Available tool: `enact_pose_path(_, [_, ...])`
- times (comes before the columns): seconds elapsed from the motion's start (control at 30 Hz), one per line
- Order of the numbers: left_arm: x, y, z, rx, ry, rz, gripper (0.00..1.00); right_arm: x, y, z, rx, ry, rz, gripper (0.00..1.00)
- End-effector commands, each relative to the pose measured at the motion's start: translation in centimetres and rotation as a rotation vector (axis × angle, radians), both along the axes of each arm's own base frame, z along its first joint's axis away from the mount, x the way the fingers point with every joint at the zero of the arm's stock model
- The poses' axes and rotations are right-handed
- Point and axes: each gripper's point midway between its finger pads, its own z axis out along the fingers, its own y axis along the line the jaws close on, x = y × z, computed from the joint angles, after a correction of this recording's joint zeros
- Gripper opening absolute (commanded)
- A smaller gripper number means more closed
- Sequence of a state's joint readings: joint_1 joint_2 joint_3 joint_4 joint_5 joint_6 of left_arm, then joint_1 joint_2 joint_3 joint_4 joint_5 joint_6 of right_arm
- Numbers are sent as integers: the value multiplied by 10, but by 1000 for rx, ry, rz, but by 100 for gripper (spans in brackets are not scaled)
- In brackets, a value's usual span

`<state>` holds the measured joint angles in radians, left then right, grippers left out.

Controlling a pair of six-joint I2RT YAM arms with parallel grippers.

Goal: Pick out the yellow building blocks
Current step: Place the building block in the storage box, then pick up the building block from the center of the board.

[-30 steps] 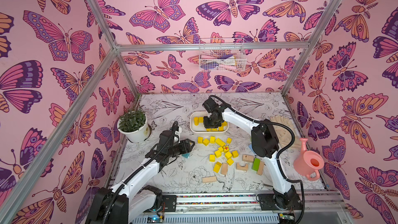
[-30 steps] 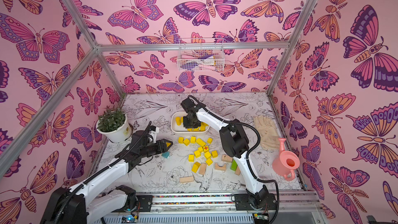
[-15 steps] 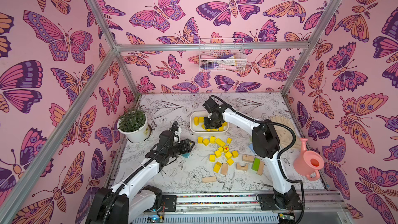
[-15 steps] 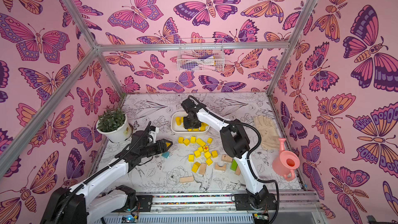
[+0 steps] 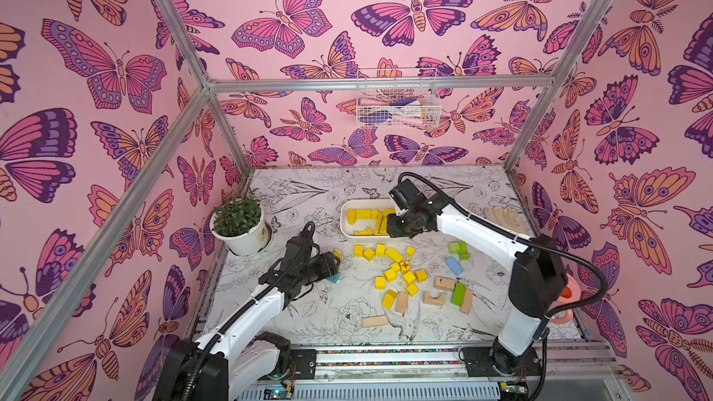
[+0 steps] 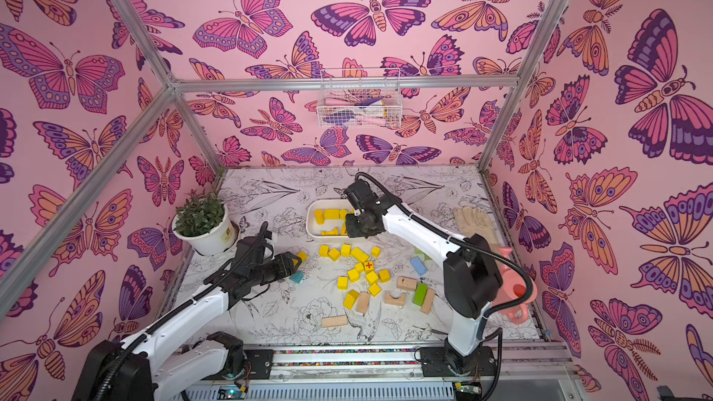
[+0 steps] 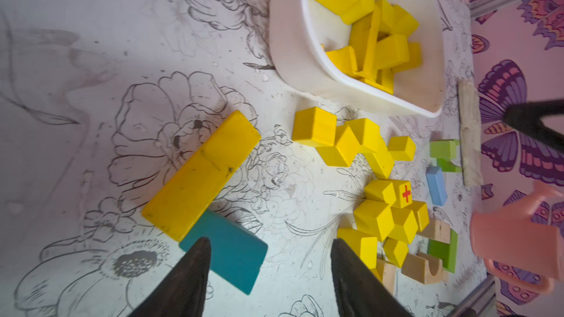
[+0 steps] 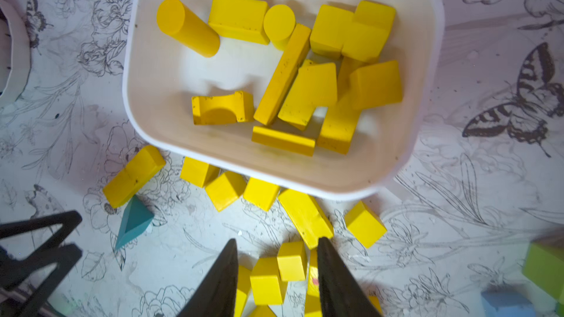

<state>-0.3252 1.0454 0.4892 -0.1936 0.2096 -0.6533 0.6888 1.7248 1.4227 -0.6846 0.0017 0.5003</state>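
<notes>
Several yellow building blocks [image 5: 397,268] lie loose mid-table, one cube bearing a red cross [image 6: 368,265]. More of them fill the white tray [image 5: 344,225], shown from above in the right wrist view [image 8: 131,93]. My right gripper [image 8: 276,240] hangs open above the tray's near right corner [image 5: 391,225], with nothing between its fingers. My left gripper [image 7: 271,248] is open and low over the table's left side [image 5: 335,264]. It sits just short of a yellow bar [image 7: 201,172] and the teal block [image 7: 225,254] touching it.
Tan wooden blocks [image 5: 443,283], green blocks [image 5: 459,293] and a blue block [image 5: 454,265] lie right of the yellow cluster. A potted plant [image 5: 239,225] stands at the left wall, with a pink watering can [image 5: 567,298] and gloves [image 5: 505,216] on the right.
The right gripper's jaws have spread wider above the tray. The left arm has drawn back slightly.
</notes>
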Motion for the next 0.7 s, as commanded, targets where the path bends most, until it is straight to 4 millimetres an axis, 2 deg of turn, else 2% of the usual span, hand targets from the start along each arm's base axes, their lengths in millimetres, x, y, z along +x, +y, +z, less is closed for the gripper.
enact_pose_path(0.0, [-2, 18, -5, 63, 57, 85, 64, -19, -18, -8, -13, -7, -7, 43])
enact_pose_path(0.2, [1, 18, -19, 86, 138, 90, 65, -64, -58, -24, 2, -11, -44, 43])
enact_pose_path(0.27, [5, 11, -21, 71, 147, 59, 69, -77, -71, -34, -5, -5, -54, 43])
enact_pose_path(0.37, [10, 4, -21, 54, 143, 22, 70, -94, -87, -47, 22, 31, -88, 43])
enact_pose_path(0.5, [15, 7, -21, 74, 140, 36, 70, -108, -101, -52, 64, 25, -121, 44])
enact_pose_path(0.6, [21, 9, -19, 98, 133, 39, 70, -109, -110, -53, 116, -7, -167, 45])
enact_pose_path(0.67, [24, 8, -30, 122, 179, 26, 70, -108, -117, -55, 146, -22, -208, 45])
